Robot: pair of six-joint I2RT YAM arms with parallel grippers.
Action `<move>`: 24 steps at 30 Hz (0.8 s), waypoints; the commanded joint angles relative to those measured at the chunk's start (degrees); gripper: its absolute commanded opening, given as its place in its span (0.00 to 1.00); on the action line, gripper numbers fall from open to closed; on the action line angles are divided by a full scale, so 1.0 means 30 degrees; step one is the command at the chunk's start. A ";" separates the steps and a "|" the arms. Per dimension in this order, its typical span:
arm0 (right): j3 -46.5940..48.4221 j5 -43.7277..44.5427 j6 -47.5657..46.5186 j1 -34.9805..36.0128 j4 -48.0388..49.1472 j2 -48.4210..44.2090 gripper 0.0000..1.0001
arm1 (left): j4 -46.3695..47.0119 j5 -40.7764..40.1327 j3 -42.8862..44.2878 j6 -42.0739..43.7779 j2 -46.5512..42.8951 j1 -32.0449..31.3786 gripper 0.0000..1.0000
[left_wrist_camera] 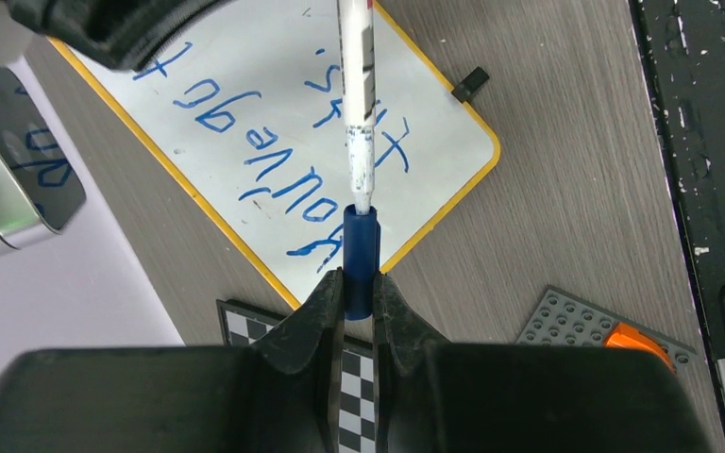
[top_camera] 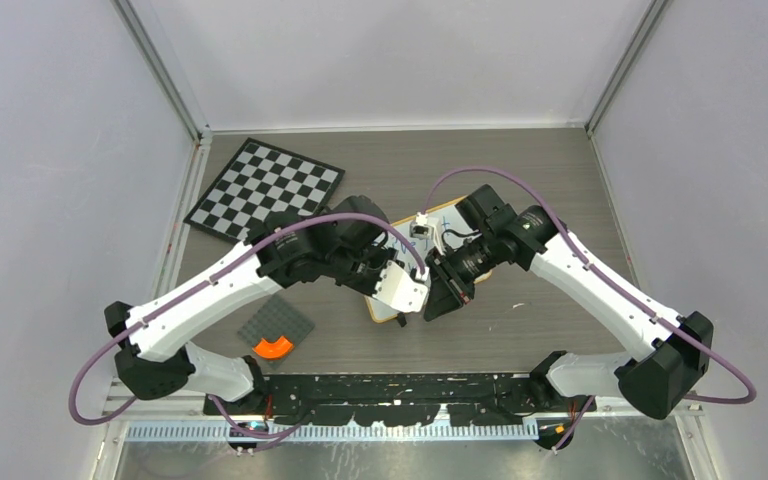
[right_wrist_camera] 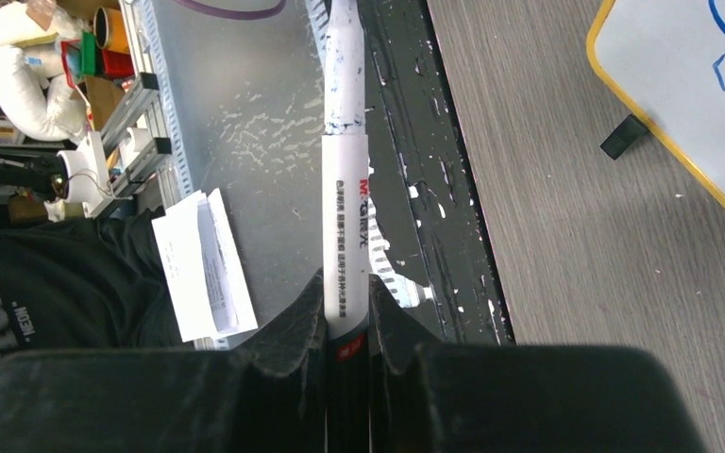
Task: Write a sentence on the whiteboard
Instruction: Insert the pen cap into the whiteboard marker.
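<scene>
The whiteboard (left_wrist_camera: 245, 85) lies flat on the table, yellow-edged, with blue handwriting across it and a black clip foot (left_wrist_camera: 475, 83) on one edge. In the top view the whiteboard (top_camera: 388, 311) is mostly hidden under both wrists. My left gripper (left_wrist_camera: 359, 283) is shut on a blue marker cap (left_wrist_camera: 360, 255) above the board's corner. My right gripper (right_wrist_camera: 345, 293) is shut on the white marker (right_wrist_camera: 345, 189). The marker (left_wrist_camera: 359, 94) points straight at the cap and its tip meets the cap's mouth. The whiteboard's corner (right_wrist_camera: 680, 75) shows at the right wrist view's upper right.
A black-and-white chessboard (top_camera: 265, 187) lies at the back left. A grey studded plate (top_camera: 275, 325) with an orange piece (top_camera: 273, 347) sits near the left arm's base. The black rail (top_camera: 400, 390) runs along the table's near edge. Papers (right_wrist_camera: 203, 264) lie beyond the table.
</scene>
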 commanded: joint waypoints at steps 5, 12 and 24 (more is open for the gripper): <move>0.0847 0.0849 0.0240 0.0157 0.0504 0.0360 0.00 | -0.0050 0.0508 0.1370 -0.0862 0.0394 -0.0819 0.00; 0.1275 0.1083 0.0734 0.0166 0.0826 0.0624 0.00 | 0.0494 0.0255 0.1695 -0.2703 0.1099 -0.1601 0.00; 0.1518 0.0527 0.0873 0.0179 0.0901 0.1066 0.00 | 0.1433 -0.0066 0.3172 -0.4748 0.2311 -0.3336 0.00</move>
